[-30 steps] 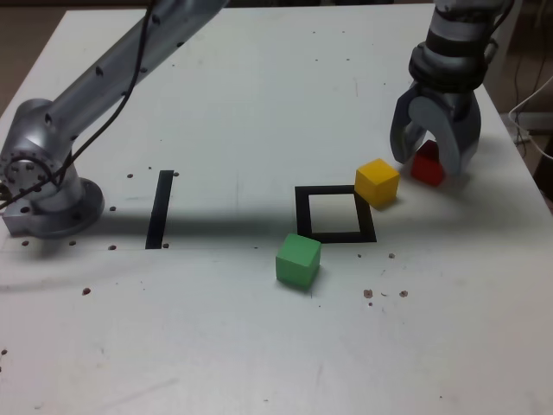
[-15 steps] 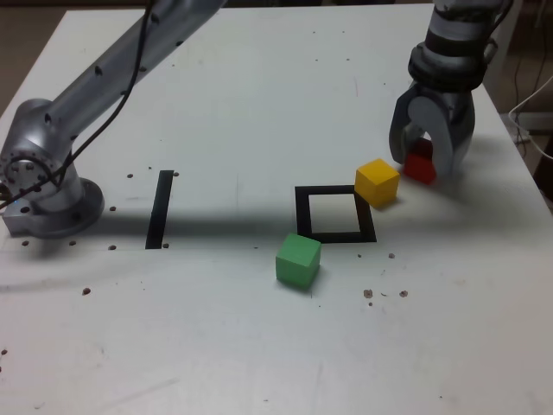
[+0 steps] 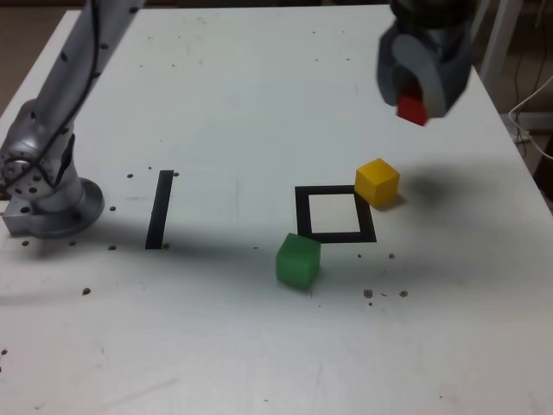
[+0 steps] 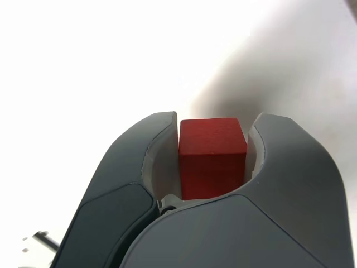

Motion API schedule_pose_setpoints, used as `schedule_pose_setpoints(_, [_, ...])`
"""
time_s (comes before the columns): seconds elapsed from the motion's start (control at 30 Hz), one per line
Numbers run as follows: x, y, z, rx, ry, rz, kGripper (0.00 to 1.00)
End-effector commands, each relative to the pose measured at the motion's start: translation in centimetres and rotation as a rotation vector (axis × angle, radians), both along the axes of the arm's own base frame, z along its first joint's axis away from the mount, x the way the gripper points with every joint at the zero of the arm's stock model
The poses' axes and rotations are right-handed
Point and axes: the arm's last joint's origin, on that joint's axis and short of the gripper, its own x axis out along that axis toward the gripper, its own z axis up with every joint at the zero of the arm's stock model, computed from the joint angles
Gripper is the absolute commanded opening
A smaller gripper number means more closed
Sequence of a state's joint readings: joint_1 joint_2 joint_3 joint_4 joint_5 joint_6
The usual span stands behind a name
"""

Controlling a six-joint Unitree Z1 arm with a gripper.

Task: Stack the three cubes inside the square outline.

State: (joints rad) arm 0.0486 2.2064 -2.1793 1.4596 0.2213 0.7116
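Exterior view: hand [image 3: 416,97] is up off the table [image 3: 233,104], clamped on the red cube [image 3: 412,107], toward the far side at the exterior view's right. Square outline [image 3: 334,214] is empty, pale centre showing. Yellow cube [image 3: 378,181] sits at the outline's far corner on the exterior view's right, touching or just overlapping the black frame, can't tell which. Green cube [image 3: 298,259] is just off the near corner on the exterior view's left, apparently touching the frame edge. Black strip [image 3: 160,208] is well apart, not relevant.

Step in hand, my read: carry red over and set it in the outline as the base. Come in from above, not sideways; the yellow is right on the approach line and a low pass would knock it. Keep height until centred over the pale square, then straight down. The outline is only a little wider than a cube, so square the cube's faces to the frame before lowering.

Wrist view: red cube [image 4: 212,157] is held between both fingers [image 4: 142,184], pressed flat on two opposite faces, sitting at the fingertips. Looks straight, no visible tilt. Release only once it rests on the table.
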Motion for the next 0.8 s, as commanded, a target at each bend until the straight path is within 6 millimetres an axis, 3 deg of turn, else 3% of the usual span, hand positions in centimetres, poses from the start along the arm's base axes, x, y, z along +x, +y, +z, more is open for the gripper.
schedule_pose_setpoints(0.0, [-1.4, 0.0, 0.8, 0.000, 0.005, 0.028, 0.32])
schedule_pose_setpoints(0.5, [-7.2, -1.7, -0.1, -0.084, 0.068, 0.404, 0.30])
schedule_pose_setpoints(0.77, [-8.9, -3.1, -1.0, -0.131, 0.029, 0.472, 0.30])
